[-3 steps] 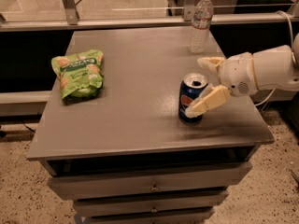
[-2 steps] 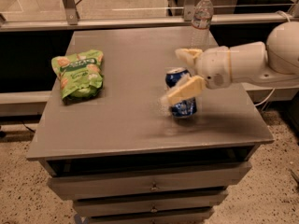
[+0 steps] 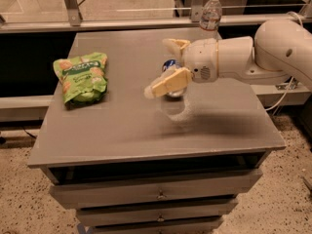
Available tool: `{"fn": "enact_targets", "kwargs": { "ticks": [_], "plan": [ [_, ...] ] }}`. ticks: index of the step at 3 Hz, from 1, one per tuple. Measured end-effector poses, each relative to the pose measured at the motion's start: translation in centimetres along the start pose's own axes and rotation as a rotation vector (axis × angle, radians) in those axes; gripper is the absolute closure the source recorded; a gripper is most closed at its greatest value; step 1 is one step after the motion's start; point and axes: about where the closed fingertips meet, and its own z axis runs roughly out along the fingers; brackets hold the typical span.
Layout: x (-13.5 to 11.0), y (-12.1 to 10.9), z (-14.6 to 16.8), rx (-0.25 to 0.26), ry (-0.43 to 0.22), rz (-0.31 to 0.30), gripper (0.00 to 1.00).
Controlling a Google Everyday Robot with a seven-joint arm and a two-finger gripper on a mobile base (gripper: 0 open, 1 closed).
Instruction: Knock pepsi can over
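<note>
The pepsi can point(image 3: 169, 64) is in the middle of the grey table point(image 3: 122, 126), mostly hidden behind my lower finger. Only a dark-blue patch and a silvery end below it show, so I cannot tell whether it stands or is tipped. My gripper point(image 3: 158, 68) is open, with its cream fingers point(image 3: 168, 83) spread on either side of the can. The white arm reaches in from the right.
A green snack bag point(image 3: 80, 77) lies on the left of the table. A clear water bottle point(image 3: 210, 13) stands at the back right edge. Drawers point(image 3: 156, 194) are below the tabletop. A metal rail runs behind the table.
My gripper has swept left from the table's right side toward the middle. The can has moved left with it and is now largely hidden by the fingers.
</note>
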Motion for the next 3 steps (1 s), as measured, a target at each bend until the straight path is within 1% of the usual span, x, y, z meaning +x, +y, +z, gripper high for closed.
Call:
{"fn": "enact_targets", "kwargs": {
  "ticks": [1,2,3],
  "plan": [
    [1.2,-0.7,-2.4,0.031,0.034,-0.002,0.0],
    [3.3,-1.9,-7.5,0.088,0.114,-0.02,0.0],
    [5.1,-3.4,-13.4,0.17,0.185,-0.013,0.0]
  ]
}}
